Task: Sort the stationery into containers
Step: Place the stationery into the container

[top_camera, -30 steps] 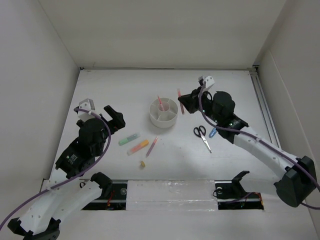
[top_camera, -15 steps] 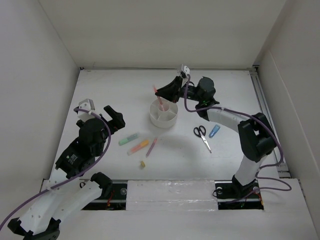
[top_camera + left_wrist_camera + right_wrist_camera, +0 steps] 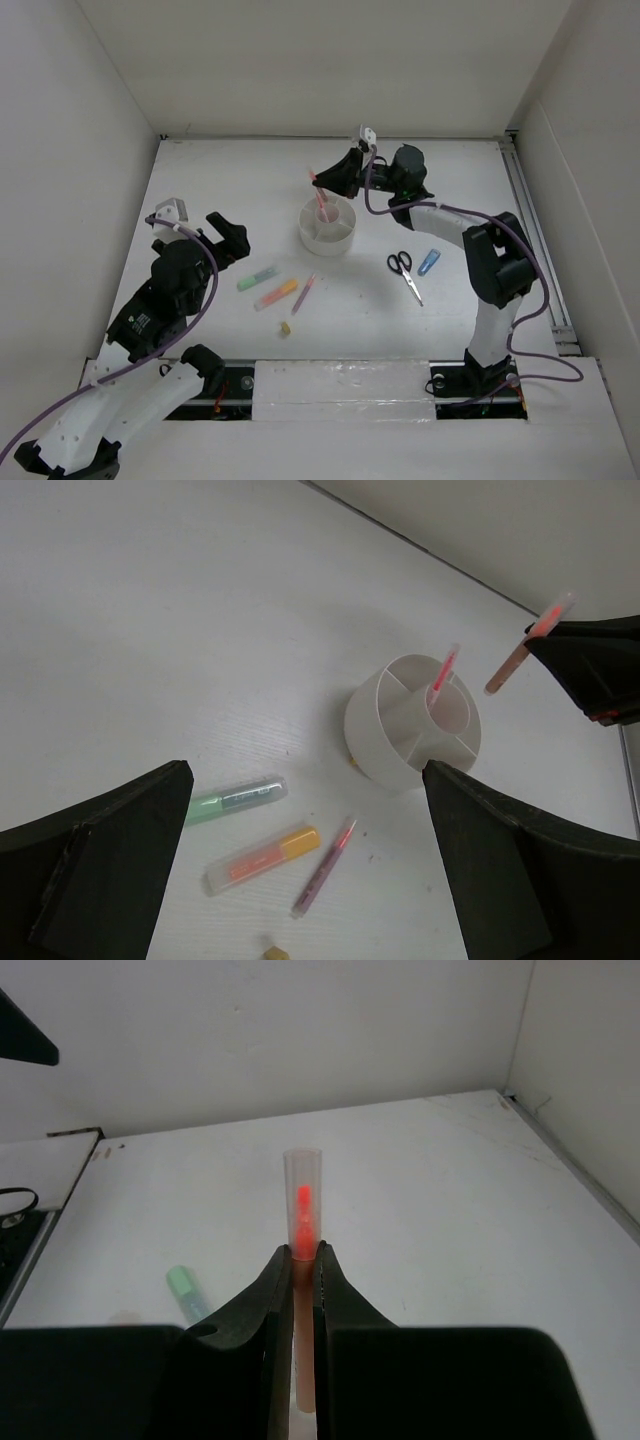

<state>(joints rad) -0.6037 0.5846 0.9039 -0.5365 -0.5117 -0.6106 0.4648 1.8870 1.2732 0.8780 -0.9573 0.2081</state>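
At mid-height, left of centre in the top view, the left gripper [image 3: 230,228] hangs over bare table [image 3: 200,170] with its two fingers spread wide and nothing between them. Down and to the right of it, low in the middle of the frame, lies the tiny yellowish eraser bit [image 3: 285,328]. A little farther up lies a loose group: the orange highlighter [image 3: 276,294], the green highlighter [image 3: 258,278] just beside it to the upper left, and a thin pink pen [image 3: 304,293] on their right. All three lie flat and slanted. Over to the right of centre the black-handled scissors [image 3: 403,270] lie closed, handles toward the far side, with the blue highlighter [image 3: 429,262] close on their right. Beyond these, at the middle of the frame, stands the round white organizer [image 3: 325,243]. From the left wrist view a pink-red pen [image 3: 443,673] leans tilted in its central cup, while the wedge compartments I can see into look bare. Farthest off, in the upper middle of the frame, the right gripper [image 3: 300,1252] is raised above the organizer's far side. Its fingers are pinched tight on an orange pen [image 3: 302,1200] whose clear cap pokes out past the fingertips. In the top view I cannot tell which compartment that pen is over.
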